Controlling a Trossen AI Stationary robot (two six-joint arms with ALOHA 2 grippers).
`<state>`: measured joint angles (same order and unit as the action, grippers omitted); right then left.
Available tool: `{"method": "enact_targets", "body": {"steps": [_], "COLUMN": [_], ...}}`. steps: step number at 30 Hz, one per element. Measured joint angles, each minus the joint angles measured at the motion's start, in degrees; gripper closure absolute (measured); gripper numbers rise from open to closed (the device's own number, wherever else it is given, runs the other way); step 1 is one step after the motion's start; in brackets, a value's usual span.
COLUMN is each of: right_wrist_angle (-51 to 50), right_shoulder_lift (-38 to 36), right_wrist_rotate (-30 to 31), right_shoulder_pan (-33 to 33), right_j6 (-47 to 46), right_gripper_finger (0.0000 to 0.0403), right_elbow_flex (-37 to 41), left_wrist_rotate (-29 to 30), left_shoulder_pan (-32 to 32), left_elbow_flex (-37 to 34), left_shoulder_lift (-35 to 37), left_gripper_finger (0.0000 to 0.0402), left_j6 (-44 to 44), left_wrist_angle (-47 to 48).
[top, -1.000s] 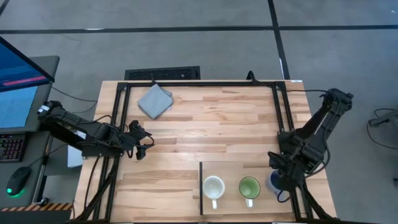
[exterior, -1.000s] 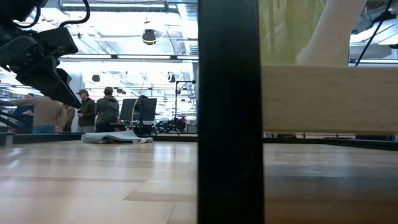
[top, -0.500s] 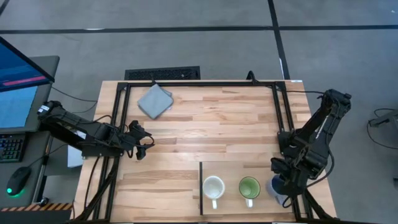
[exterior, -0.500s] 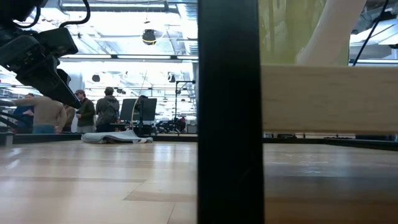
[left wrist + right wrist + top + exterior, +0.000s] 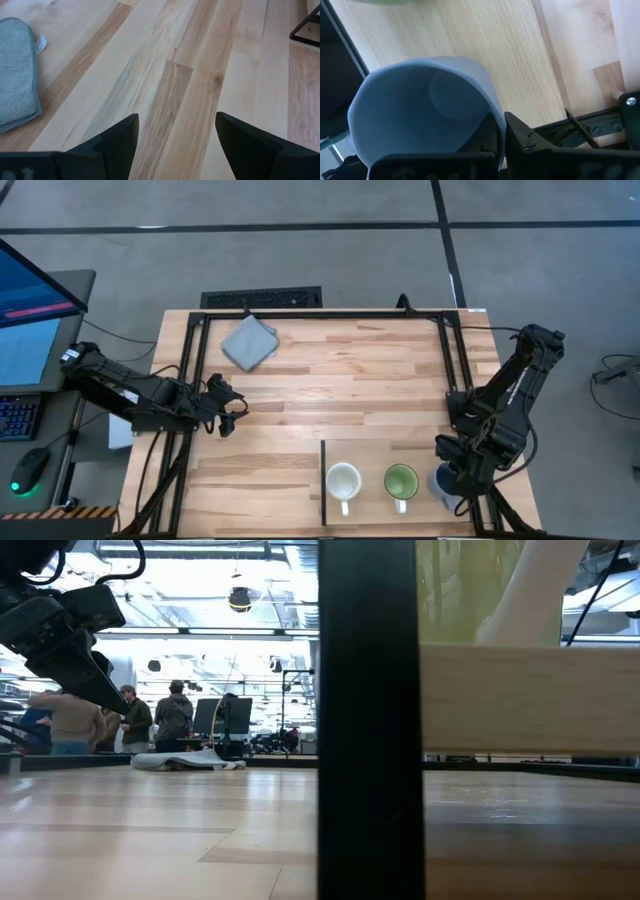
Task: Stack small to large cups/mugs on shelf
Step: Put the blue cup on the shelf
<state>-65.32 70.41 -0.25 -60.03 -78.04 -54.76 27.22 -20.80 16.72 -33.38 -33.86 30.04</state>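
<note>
In the high view the pale shelf panel (image 5: 372,455) lies at the table's near right, its dark strip (image 5: 323,480) along its left edge. The cream-white mug (image 5: 343,480) and the green mug (image 5: 401,480) stand upright on the shelf, handles toward the near edge. The blue-grey mug (image 5: 439,479) sits at the shelf's right end, partly hidden under my right gripper (image 5: 455,475), which is shut on it (image 5: 499,131). My left gripper (image 5: 226,406) waits open (image 5: 175,137) over bare planks near the table's left edge. My right gripper holds the blue-grey mug by its rim wall (image 5: 492,107), with one finger (image 5: 487,131) inside the cup and the other (image 5: 522,135) outside. The fingers come from above, pointing down. Whether the mug's base rests on the shelf is hidden by the arm.
A grey folded cloth (image 5: 248,342) lies at the table's far left, also seen in the left wrist view (image 5: 17,70). A black frame (image 5: 320,313) runs around the table. In the low view a dark post (image 5: 365,720) blocks the middle, and people stand far behind.
My right gripper has moved a little toward the table's near edge with the blue-grey mug, then held still. The other mugs and the left arm have stayed where they were.
</note>
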Motion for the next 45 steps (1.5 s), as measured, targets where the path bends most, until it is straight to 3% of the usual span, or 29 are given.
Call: {"method": "enact_targets", "body": {"steps": [45], "right_wrist_angle": [-1.6], "right_shoulder_lift": [3.0], "right_wrist_rotate": [-1.4], "right_shoulder_pan": [0.0], "right_j6": [3.5], "right_gripper_finger": [0.0357], "right_elbow_flex": [-3.5], "left_wrist_rotate": [-0.2], "left_shoulder_pan": [0.0], "left_elbow_flex": [0.0], "left_shoulder_lift": [0.0], "left_gripper_finger": [0.0148], "left_j6": [-0.4], "left_wrist_angle": [0.0]}}
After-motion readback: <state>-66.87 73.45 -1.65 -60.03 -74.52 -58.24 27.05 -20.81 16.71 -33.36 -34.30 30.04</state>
